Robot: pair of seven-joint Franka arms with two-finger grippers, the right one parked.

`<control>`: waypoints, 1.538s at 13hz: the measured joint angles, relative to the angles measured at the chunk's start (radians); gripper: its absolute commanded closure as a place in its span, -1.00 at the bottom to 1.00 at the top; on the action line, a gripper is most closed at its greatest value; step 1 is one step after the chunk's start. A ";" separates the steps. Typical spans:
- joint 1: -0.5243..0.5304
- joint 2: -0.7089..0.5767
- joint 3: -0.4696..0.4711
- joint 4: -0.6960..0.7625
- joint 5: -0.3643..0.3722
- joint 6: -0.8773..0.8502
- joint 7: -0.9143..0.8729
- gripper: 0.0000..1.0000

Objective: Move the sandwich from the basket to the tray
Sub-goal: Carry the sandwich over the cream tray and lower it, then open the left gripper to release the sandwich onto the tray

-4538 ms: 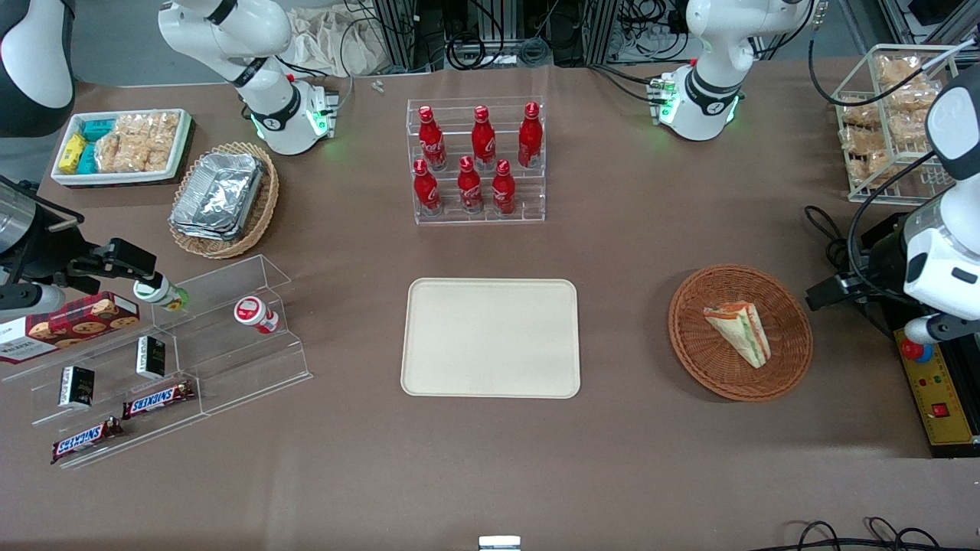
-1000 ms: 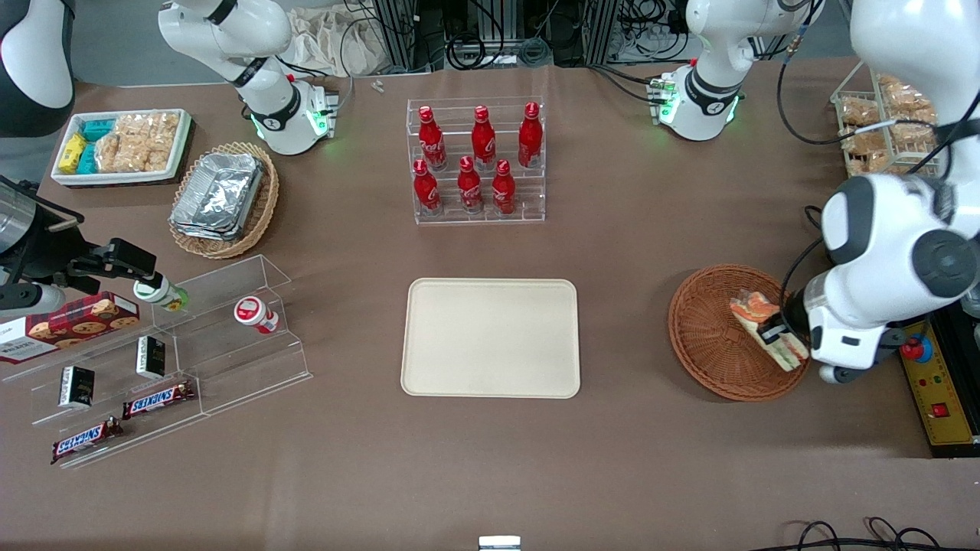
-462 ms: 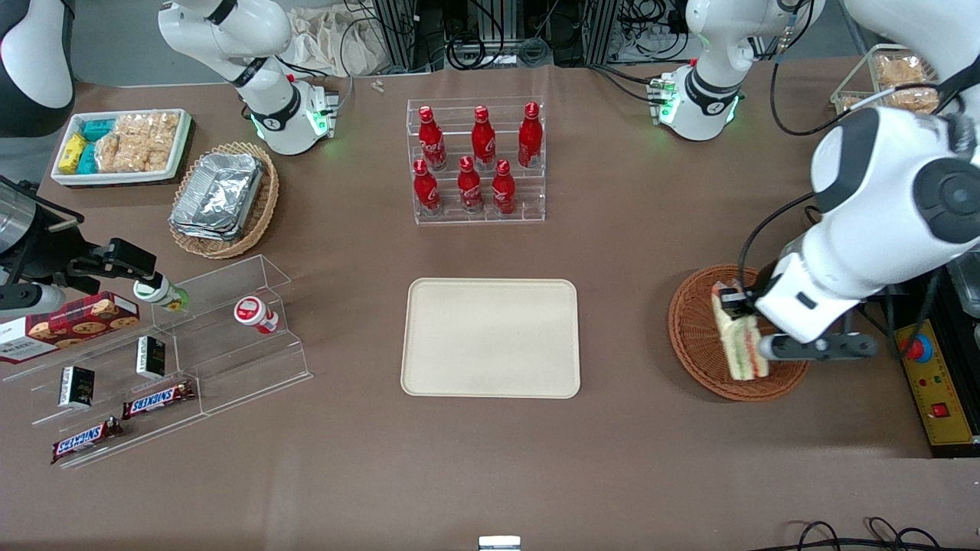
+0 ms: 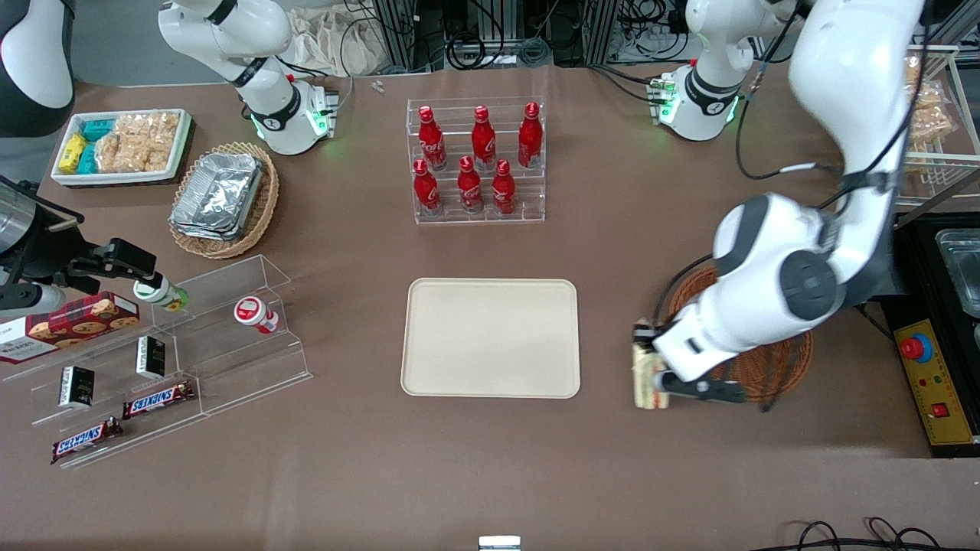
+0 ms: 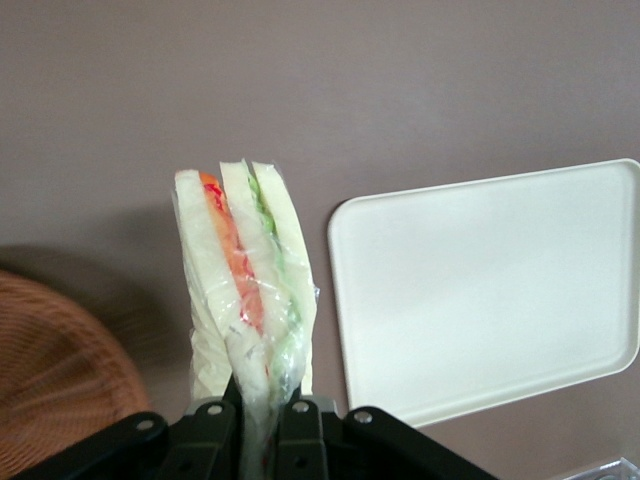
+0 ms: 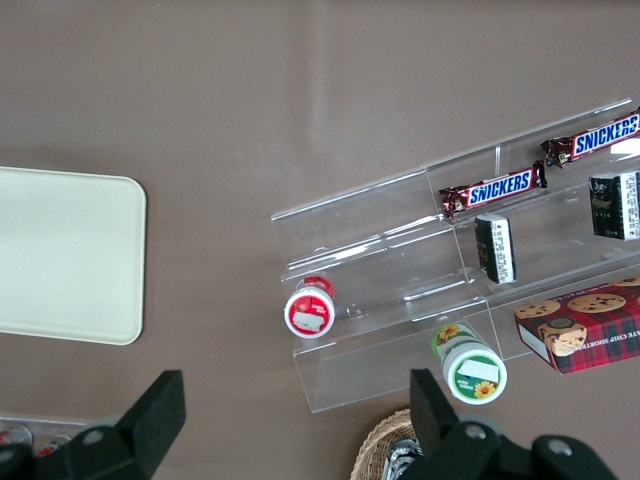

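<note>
The hand (image 4: 649, 366) is clamped shut on the sandwich (image 4: 645, 385), in the lower right of the front frame, pinching one end of the wedge so that the rest sticks out free. In the wrist view the two dark fingers (image 5: 212, 428) press the bread slices together, with the orange and green layers edge-on between them. A grip at the end like this leaves the body of the wedge clear to be laid down flat, I would guess.

The sandwich hangs in the air over bare desk (image 4: 490, 467), between the basket (image 4: 781, 367) and the tray (image 4: 490, 337), and touches neither. The basket sits mostly hidden under the white arm; only part of its woven rim and floor shows. The tray lies flat at frame centre with nothing on it, just beside the hand's position.

To my eye the lift is done and the carry is about half over; what remains is crossing the tray's low rim and lowering.
</note>
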 measured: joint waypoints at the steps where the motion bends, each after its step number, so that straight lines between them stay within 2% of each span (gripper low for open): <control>1: -0.026 0.036 -0.001 0.002 0.000 0.032 -0.020 0.97; 6: -0.136 0.130 -0.002 0.009 0.020 0.082 -0.125 0.99; 9: -0.161 0.152 -0.002 0.006 0.066 0.092 -0.173 0.98; 14: -0.179 0.225 -0.002 0.003 0.071 0.174 -0.267 0.97; 16: -0.179 0.233 -0.002 0.003 0.070 0.179 -0.283 0.60; 17: -0.179 0.233 -0.002 0.003 0.070 0.179 -0.288 -0.26; 18: -0.179 0.233 -0.002 0.005 0.070 0.179 -0.292 -0.99; 20: -0.179 0.232 -0.002 0.009 0.070 0.179 -0.306 -1.00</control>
